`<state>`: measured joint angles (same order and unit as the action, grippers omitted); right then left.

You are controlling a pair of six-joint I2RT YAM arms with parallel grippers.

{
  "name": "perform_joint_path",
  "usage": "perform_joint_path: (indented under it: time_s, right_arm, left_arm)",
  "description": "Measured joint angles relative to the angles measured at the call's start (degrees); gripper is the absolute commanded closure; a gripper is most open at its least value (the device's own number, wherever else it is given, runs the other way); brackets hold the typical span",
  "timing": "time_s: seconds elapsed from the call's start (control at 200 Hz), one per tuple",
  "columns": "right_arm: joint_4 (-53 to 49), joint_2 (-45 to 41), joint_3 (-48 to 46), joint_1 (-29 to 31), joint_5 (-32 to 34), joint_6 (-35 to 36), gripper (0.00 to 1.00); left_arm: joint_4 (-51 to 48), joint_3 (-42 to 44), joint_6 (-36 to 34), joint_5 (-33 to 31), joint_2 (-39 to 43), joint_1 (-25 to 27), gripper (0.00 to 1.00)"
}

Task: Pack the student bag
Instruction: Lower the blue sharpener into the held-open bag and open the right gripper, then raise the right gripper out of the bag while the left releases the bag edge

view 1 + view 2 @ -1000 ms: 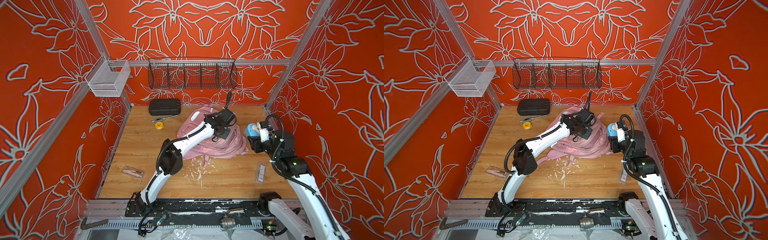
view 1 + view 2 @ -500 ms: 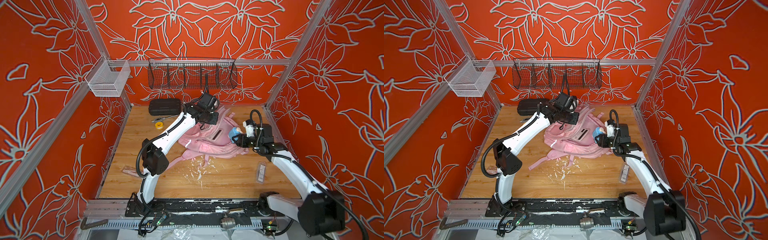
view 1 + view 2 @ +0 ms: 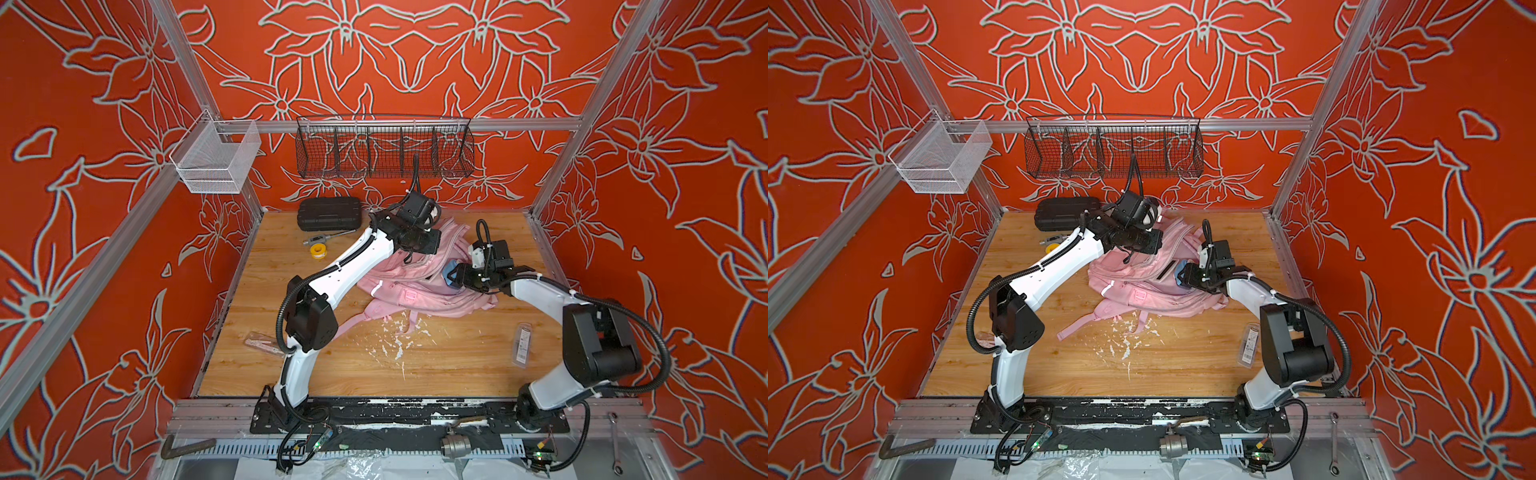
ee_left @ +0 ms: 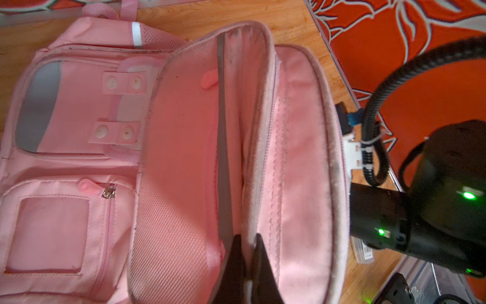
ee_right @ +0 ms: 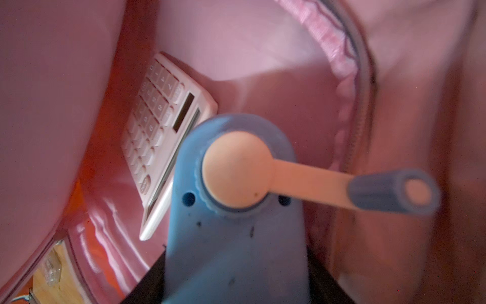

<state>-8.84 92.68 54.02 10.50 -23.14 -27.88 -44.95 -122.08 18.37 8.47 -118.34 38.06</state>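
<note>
Since a second ago both arms have shifted: the left gripper (image 4: 247, 238) has moved from above the middle of the student bag (image 3: 415, 286) to its far edge, and the right gripper (image 3: 457, 277) has swung in from beside the bag to its mouth. The bag lies on the wooden table (image 3: 457, 365), slumped on its side with the main compartment gaping. The left gripper's fingers are pressed together on the white-trimmed rim of that opening, holding it wide. The right gripper pinches a blue pencil sharpener (image 5: 236, 237) with a peach crank, already past the zipper line and inside the bag. A pale calculator (image 5: 163, 131) rests deeper in the same compartment, so at least one item is packed. The sharpener is not yet let go; the right wrist view is blurred, so whether it touches the lining is hard to tell. Outside the bag there remain a clear packet (image 3: 521, 345) in front of it to the right, another packet (image 3: 259, 344) in front to the left, and a yellow tape roll (image 3: 318, 250) to its left. The task looks roughly midway, with zipping still undone.
</note>
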Motion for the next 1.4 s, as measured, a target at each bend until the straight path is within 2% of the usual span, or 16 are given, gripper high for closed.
perform_joint_path:
  time_s: [0.145,0.275,0.39,0.515,0.631,0.746,0.956,1.061,1.376,1.401]
  right_arm:
    - [3.6,4.1,4.2,2.4,-0.5,-2.9,0.79]
    - [8.0,7.4,5.1,4.7,-1.7,-6.3,0.71]
    - [9.4,8.7,5.9,5.0,-2.8,-8.0,0.58]
    - [8.8,8.2,5.8,4.7,-2.4,-8.1,0.37]
    - [6.0,5.7,5.1,3.7,-1.1,-7.6,0.23]
    - [3.4,1.8,4.6,2.4,-0.2,-6.2,0.03]
    - [1.8,-1.3,4.3,1.6,0.4,-5.2,0.03]
    - [-0.2,-3.2,2.5,1.1,3.1,-4.1,0.03]
    - [-14.0,-27.0,0.0,-5.1,19.5,5.7,0.03]
    - [-15.0,-28.2,0.0,-5.3,20.6,6.6,0.03]
  left_arm:
    - [0.7,0.1,0.8,0.6,0.0,0.2,1.00]
    - [1.0,0.1,1.3,0.7,-0.2,0.5,1.00]
    - [1.0,0.1,1.7,0.5,-0.3,0.6,1.00]
    - [1.0,0.1,1.9,0.2,-0.3,0.6,1.00]
    - [1.2,0.4,2.0,0.2,-0.3,0.7,1.00]
    - [1.8,1.1,2.1,0.2,-0.3,0.9,1.00]
    - [2.0,1.1,2.2,0.0,-0.3,1.0,1.00]
    - [2.0,1.1,2.1,0.0,-0.3,1.0,1.00]
    - [2.7,3.1,0.4,-0.2,-0.5,2.6,1.00]
    - [2.7,3.3,0.1,-0.4,-0.7,3.0,0.93]
